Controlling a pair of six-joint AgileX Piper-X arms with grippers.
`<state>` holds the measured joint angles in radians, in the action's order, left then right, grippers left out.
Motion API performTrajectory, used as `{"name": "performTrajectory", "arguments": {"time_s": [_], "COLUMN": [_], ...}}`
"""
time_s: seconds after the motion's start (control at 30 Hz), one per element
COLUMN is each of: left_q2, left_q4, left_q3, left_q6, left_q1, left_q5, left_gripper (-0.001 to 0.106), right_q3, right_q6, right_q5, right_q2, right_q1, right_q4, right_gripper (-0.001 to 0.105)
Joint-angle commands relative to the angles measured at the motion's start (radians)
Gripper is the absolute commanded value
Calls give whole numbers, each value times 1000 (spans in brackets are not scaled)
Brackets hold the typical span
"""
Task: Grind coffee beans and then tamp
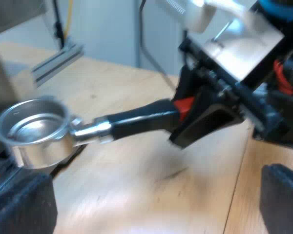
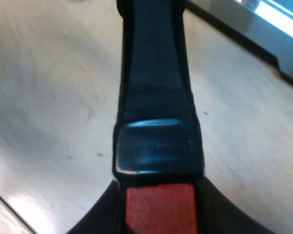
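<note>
The metal holder [image 1: 31, 129] hangs level over the wooden table, its round basket shiny and bare inside. Its dark handle [image 1: 141, 119] runs back to the red end [image 1: 184, 106], where my right gripper [image 1: 205, 117] is clamped. In the right wrist view the handle [image 2: 156, 97] runs away from the camera, and the red end [image 2: 158, 209] sits between the fingers [image 2: 95, 222] of my right gripper [image 2: 158, 217], shut on it. My left gripper [image 1: 151, 214] is low over the table near the holder, its fingers [image 1: 19, 204] wide apart with nothing between them.
The wooden tabletop [image 1: 136, 185] lies under both arms. A grey metal body [image 1: 0, 68] stands beside the basket, and a metal rail [image 1: 56, 61] lies farther back. A silver metal edge [image 2: 263, 29] borders the table beyond the handle.
</note>
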<state>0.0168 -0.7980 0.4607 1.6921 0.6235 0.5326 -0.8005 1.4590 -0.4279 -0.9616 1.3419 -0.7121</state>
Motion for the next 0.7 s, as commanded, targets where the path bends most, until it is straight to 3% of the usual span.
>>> {"name": "performTrajectory", "arguments": {"time_s": [0.03,0.23,0.33,0.4,0.5,0.57,0.7], "left_q2": [-41,-47,-47,-38,-8,12,83], "left_q4": [-43,-59,-66,-59,-56,-56,-56], "left_q3": [5,1,-7,-21,-21,-21,-21], "left_q6": [11,11,14,58,88,88,88], "left_q1": [2,2,2,2,2,2,2], "left_q5": [-25,-37,-111,-210,-226,-226,-242], "left_gripper": [85,85,85,85,85,85,85], "right_q3": [16,99,155,185,221,254,275], "right_q6": [67,102,111,120,165,214,215], "right_q5": [4,38,78,96,114,184,211], "right_q2": [13,13,13,13,13,13,11], "right_q1": [-1,-1,-13,-42,-87,-131,-157], "right_q4": [20,81,136,170,214,258,278], "right_gripper": [0,0,0,0,0,0,0]}}
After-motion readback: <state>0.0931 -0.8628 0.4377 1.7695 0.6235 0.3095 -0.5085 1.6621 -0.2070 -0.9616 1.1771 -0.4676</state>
